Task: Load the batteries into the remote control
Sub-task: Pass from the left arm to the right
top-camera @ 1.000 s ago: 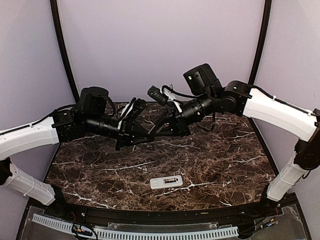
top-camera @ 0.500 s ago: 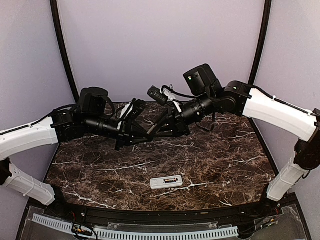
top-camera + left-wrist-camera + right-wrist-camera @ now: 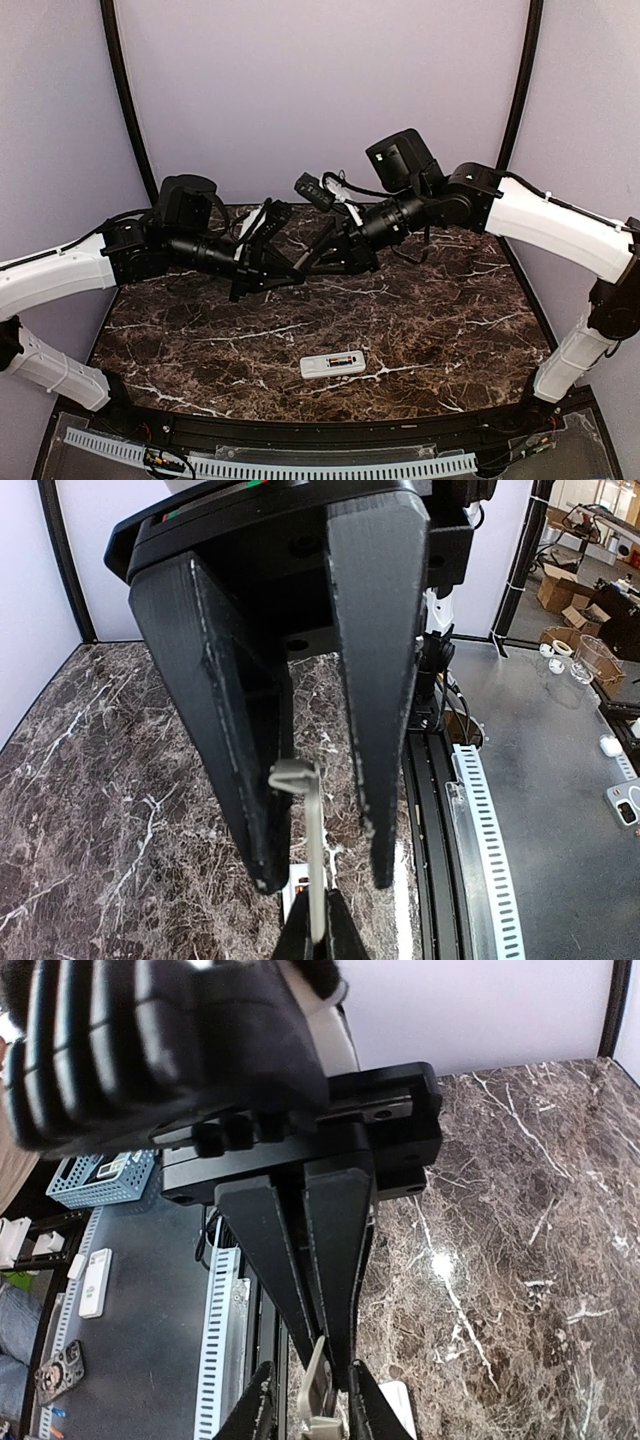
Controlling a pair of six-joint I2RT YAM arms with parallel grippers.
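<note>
Left gripper [image 3: 320, 875] first: up in the air over the far half of the tabletop [image 3: 450, 320], it is squeezed down narrow on the plain end of a thin grey cover [image 3: 317, 845], seen edge-on between its fingers. Coming in nose to nose is the right gripper [image 3: 328, 1355], fingers part open, its tips either side of the hooked end of that same strip. Whether it is truly biting, I cannot tell.

Down below, well apart from all this, the remote control [image 3: 333, 364] lies flat near the front edge, back side up. The batteries [image 3: 340, 361] look to be sitting in its bay already, dark with a touch of orange. So my read is that the loading is nearly done, and this is a mid-air regrasp of the cover before it goes back on.

To do it well:
- One gripper should stay firm until the other has a sure pinch; two half-grips on a piece this thin would probably let it twist or drop.
- The hooked end is better left free, since that hook presumably has to catch the remote's edge first.
- Whichever gripper carries it down should hold the plain end, squarely across the flat faces.
- The descent wants to be slow, cover lined up lengthwise with the bay, hook in first at a shallow tilt, then pressed flat.
- The remote lies loose, so a sideways push would likely slide it; the other gripper could steady it.
</note>
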